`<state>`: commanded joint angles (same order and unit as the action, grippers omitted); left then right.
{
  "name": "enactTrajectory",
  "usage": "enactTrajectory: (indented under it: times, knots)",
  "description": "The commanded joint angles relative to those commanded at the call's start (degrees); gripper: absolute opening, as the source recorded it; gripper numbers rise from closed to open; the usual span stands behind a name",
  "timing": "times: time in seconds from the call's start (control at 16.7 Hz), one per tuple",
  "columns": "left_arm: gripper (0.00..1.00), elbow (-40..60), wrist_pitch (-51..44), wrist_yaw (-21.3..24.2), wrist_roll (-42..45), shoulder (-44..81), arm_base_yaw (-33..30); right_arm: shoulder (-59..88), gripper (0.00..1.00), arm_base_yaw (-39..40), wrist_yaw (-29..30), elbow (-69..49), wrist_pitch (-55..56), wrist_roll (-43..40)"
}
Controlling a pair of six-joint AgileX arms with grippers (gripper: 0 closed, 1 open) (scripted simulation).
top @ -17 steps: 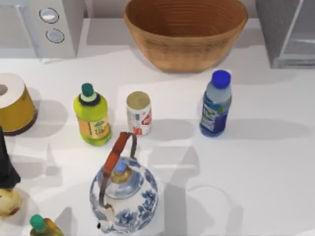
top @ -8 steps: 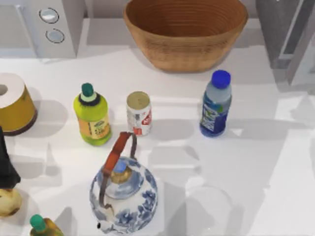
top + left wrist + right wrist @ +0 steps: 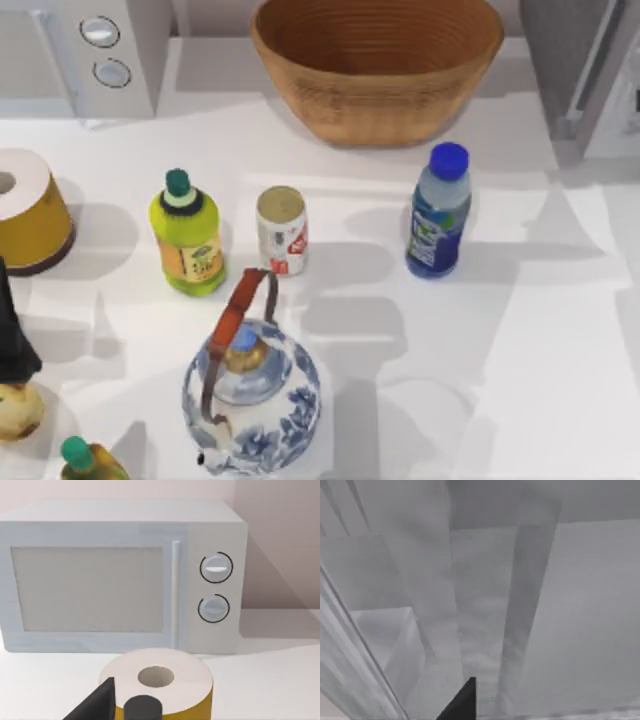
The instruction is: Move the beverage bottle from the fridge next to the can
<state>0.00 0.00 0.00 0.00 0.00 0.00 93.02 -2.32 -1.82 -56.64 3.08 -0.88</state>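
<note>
Blue-capped beverage bottle (image 3: 438,212) standing mid-frame, right of can (image 3: 282,230); fridge (image 3: 585,70) door closing upper right; gripper states untellable; next: retreat.

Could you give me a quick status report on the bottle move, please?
Beverage bottle upright on the table, out of the fridge, a gap right of the can. Nothing between them. Right wrist view faces grey fridge panels.

Left end effector (image 3: 120,705): matte black, angular finger plus rounded black stub. Right end effector (image 3: 462,702): black pointed finger.
</note>
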Motion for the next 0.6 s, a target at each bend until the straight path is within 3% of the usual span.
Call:
enactTrajectory:
  times: [0.24,0.6]
  knots:
    - [1.0,0.0,0.0,0.0,0.0,0.0,0.0,3.9,1.0,0.1,0.0,-3.5,-1.5,0.0]
    - [1.0,0.0,0.0,0.0,0.0,0.0,0.0,16.4,1.0,0.1,0.2,-21.4,-3.8,0.1]
